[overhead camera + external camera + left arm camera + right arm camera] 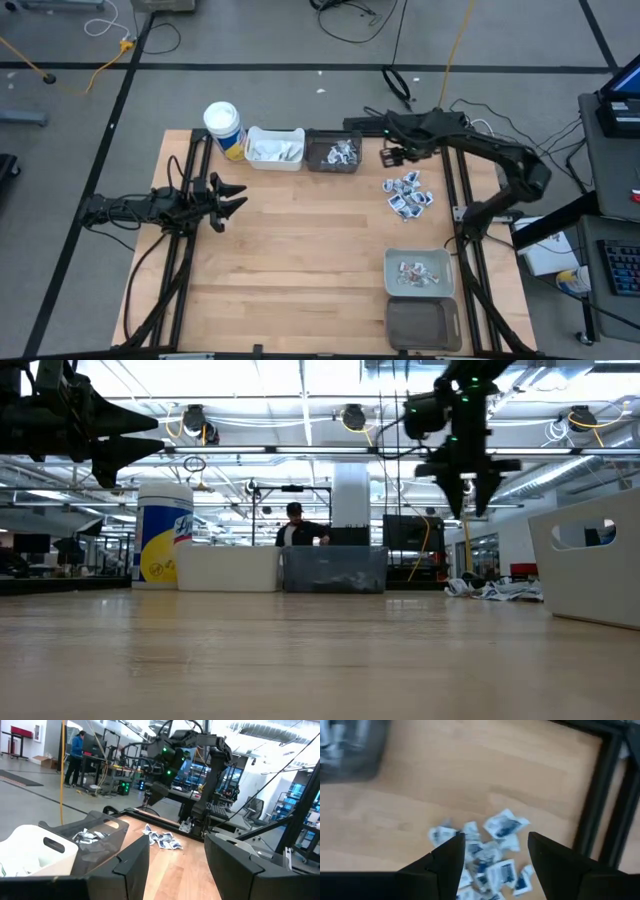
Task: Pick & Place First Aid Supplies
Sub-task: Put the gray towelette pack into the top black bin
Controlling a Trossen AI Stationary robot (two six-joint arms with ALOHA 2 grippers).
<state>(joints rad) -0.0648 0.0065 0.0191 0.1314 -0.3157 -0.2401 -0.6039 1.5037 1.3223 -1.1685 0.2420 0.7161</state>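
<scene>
Right gripper is hanging with jaws parted and empty, above the loose pile of packets lying on the table's right side. Left gripper is waiting half-open, well apart. Some packets are already lying in the dark bin and the grey bin; the pile remains. Its squarish packets are pointing every way, with no shared long axis.
</scene>
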